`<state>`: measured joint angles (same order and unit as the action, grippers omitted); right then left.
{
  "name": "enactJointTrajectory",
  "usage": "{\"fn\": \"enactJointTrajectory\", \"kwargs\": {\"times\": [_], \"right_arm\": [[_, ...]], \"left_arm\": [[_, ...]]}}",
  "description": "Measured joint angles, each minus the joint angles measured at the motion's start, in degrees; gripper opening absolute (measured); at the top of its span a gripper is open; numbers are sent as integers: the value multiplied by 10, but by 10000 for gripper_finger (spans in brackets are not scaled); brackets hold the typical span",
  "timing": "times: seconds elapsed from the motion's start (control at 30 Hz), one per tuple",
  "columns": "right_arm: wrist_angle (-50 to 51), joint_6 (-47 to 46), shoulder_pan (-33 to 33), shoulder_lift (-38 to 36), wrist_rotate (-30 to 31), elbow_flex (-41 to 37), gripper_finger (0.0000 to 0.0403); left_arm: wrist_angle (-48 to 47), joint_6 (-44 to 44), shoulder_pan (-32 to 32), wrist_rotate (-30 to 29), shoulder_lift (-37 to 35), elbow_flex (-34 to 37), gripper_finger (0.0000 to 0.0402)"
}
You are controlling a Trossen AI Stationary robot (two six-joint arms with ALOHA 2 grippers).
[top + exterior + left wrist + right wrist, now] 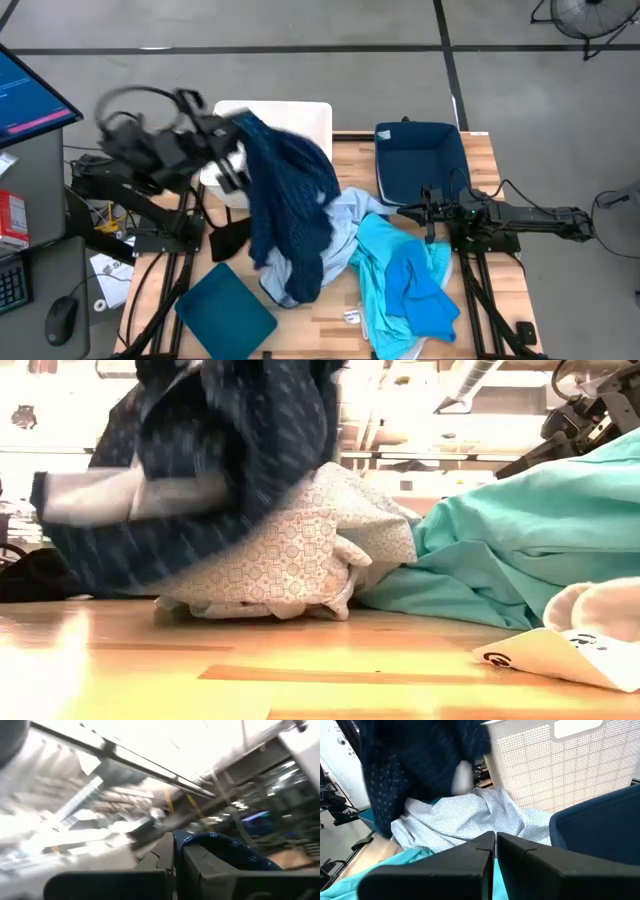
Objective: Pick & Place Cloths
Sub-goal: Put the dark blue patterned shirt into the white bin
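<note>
The high view looks straight down on the whole table (pixel 500 300); the low view sits at tabletop level, close against the navy dotted cloth (pixel 230 450). The right wrist camera faces that same cloth and the white bin (pixel 570 765); the left's tilts toward the ceiling

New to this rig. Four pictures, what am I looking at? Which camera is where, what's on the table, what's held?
It's a robot with two dark arms at a wooden table, each ending in a two-finger claw. One picture looks straight down, one looks level across the tabletop, and two sit on the wrists. The left claw is shut on the navy dotted cloth and holds it lifted by the white bin. The right claw is shut and empty, waiting by the dark blue tub. On the table lie a pale blue cloth, turquoise cloths and a teal lid.
</note>
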<state>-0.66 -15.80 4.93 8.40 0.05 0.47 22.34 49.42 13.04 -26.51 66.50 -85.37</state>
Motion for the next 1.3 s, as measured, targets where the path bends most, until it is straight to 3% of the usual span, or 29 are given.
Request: {"fn": "enactJointTrajectory", "kwargs": {"times": [0.23,0.4,0.57,0.77,1.1,1.3], "right_arm": [[0,-9,0,0,0,0,16],[0,-8,0,0,0,0,16],[0,-8,0,0,0,0,16],[1,-8,0,0,0,0,16],[2,-8,0,0,0,0,16],[2,-8,0,0,0,0,16]], "left_arm": [[2,176,-45,5,-2,-99,0],[6,218,-120,97,6,-163,0],[10,204,-209,178,32,-221,0],[11,160,-307,253,116,-312,0],[10,67,-411,278,257,-454,0],[-3,-17,-472,280,291,-468,0]]}}
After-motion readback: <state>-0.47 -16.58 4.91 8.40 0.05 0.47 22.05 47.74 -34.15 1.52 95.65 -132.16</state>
